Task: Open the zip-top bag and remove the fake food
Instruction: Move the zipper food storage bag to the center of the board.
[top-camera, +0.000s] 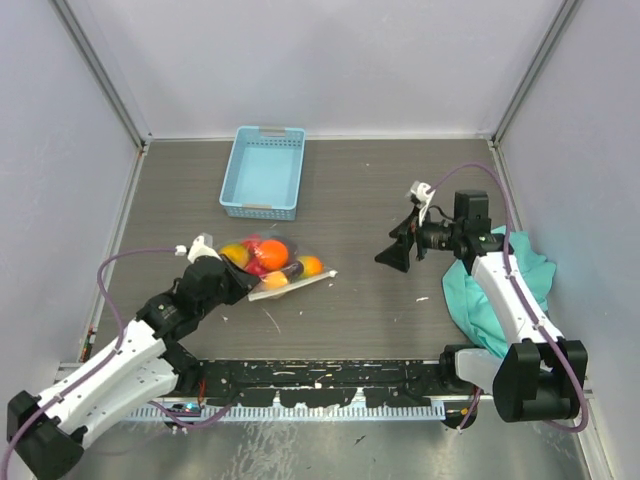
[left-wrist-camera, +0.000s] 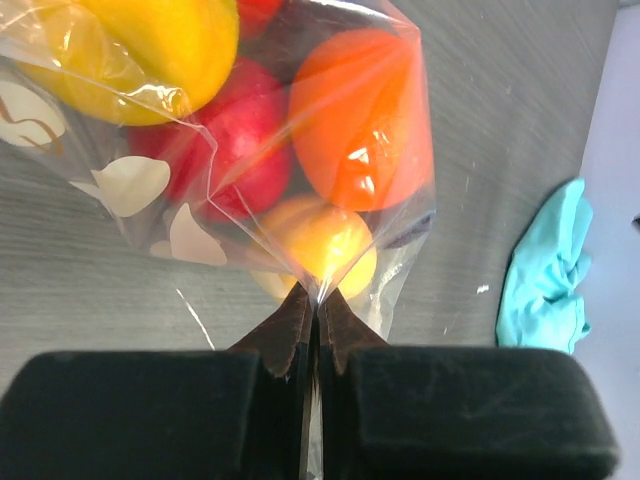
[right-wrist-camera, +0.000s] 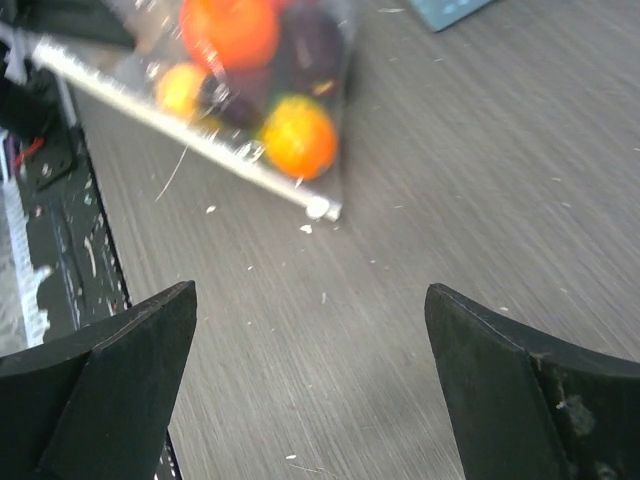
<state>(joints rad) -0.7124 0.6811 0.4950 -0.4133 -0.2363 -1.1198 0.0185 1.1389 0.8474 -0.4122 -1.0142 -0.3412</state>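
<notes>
With my left fingers clamped on the zip-top bag, I'd hold firm while my wide-open, empty right fingers reach its zip strip.

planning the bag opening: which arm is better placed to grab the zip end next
Right. The left fingers are shut on the zip-top bag, anchoring it. The right fingers are open, empty and facing the zip strip and its free end.

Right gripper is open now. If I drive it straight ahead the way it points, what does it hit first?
Most likely the zip-top bag at its near corner, since the right gripper points more sideways than down. Depth is hard to judge, so the bare table could come first.
</notes>
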